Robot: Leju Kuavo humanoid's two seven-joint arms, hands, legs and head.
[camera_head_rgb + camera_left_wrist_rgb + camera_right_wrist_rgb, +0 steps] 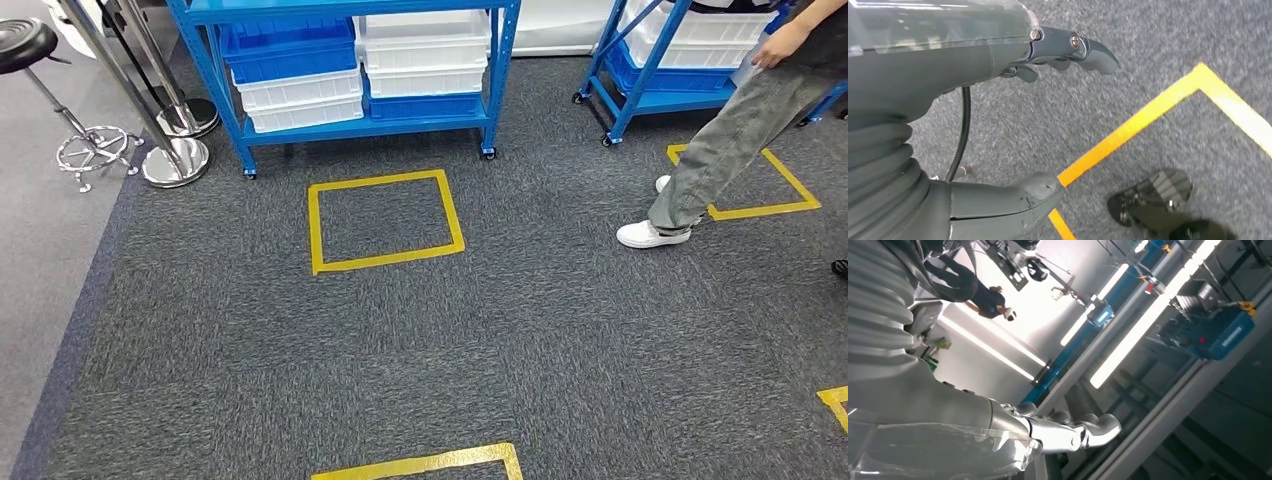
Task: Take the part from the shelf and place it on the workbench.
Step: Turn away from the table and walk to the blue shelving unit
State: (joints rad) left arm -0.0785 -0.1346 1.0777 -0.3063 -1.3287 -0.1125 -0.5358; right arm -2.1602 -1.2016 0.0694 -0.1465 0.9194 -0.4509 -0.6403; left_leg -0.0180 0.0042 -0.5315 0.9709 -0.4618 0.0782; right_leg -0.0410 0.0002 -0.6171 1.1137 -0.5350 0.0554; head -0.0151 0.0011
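Note:
A blue shelf on castors stands ahead in the head view. It carries stacked blue bins and white bins. I cannot make out a single part among them. My left hand hangs over the grey carpet, its fingers and thumb apart with nothing between them. In its wrist view, my right hand points up towards ceiling lights, its fingers stretched out and holding nothing.
A person in grey trousers and white shoes walks at the right, near a second blue shelf. Yellow tape squares mark the carpet. A black stool and chrome post bases stand at the left.

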